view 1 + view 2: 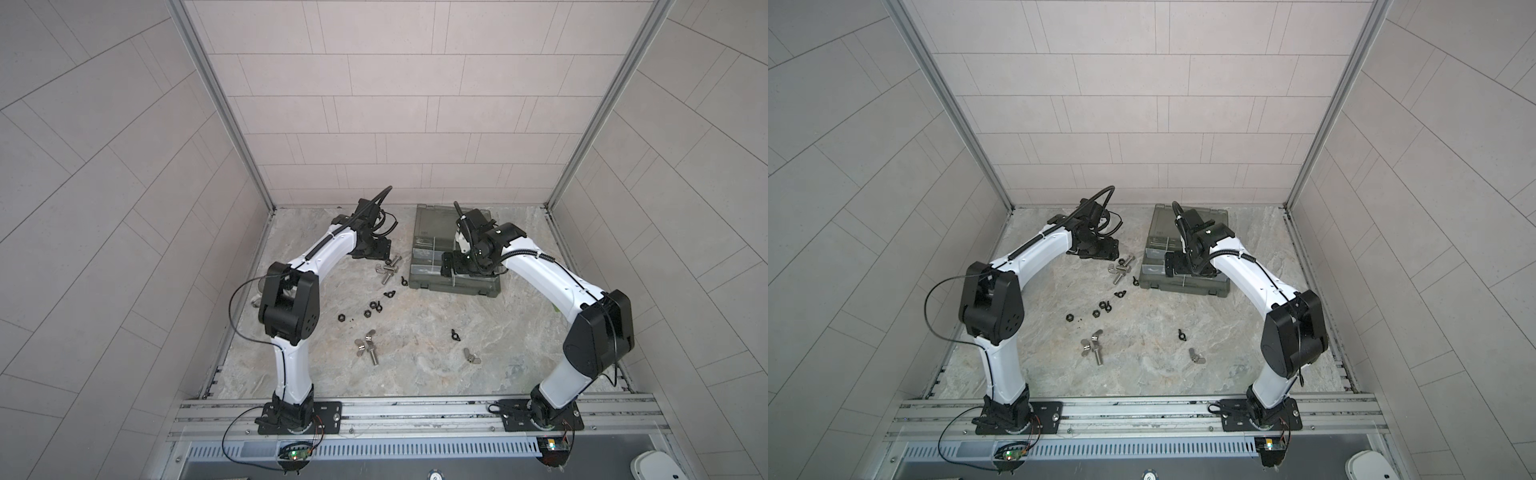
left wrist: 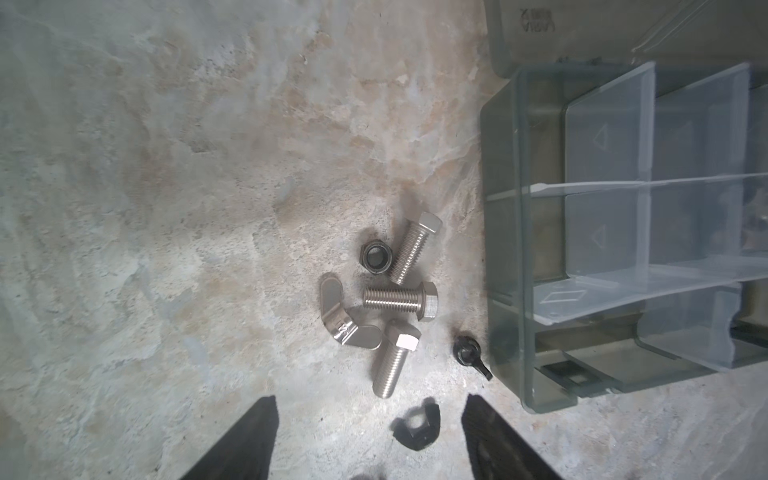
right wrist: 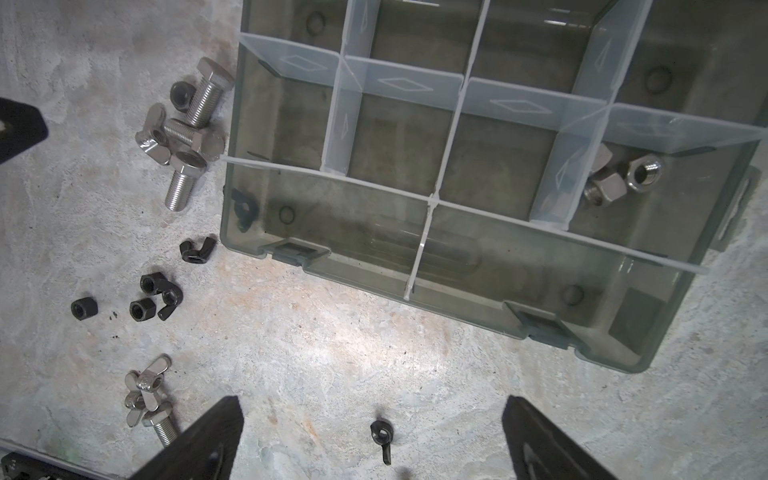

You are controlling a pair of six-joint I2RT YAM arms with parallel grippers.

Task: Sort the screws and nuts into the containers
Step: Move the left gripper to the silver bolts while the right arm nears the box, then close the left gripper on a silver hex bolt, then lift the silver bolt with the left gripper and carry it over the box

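Three screws [image 2: 399, 300] lie flat in a tight heap on the desk [image 1: 415, 374], just left of the organizer box [image 2: 503, 249], with a silver wing nut [image 2: 345, 320] and a dark hex nut [image 2: 375, 257] against the heap. Left gripper [image 2: 370, 398] hovers there, fingers apart, nothing held. A black wing nut [image 2: 417, 430] sits on the desk between them, with the heap just past it. Left arm is clearly the nearer one. Axes differ: the middle screw points its head at the box wall, the one by the black wing nut runs roughly along that wall, and the third lies diagonal, so wrist yaw probably needs setting per piece. Right gripper [image 3: 372, 401] hangs above the box, spread wide, empty. Fourth screw [image 1: 372, 356] lies near-left beside two more silver wing nuts [image 1: 359, 344], well apart from the box. Right wrist view shows silver hex nuts [image 3: 623, 183] already in a right-end compartment [image 3: 685, 187]; in both top views the right arm hides them. Other compartments look empty, so the sorting seems barely begun.
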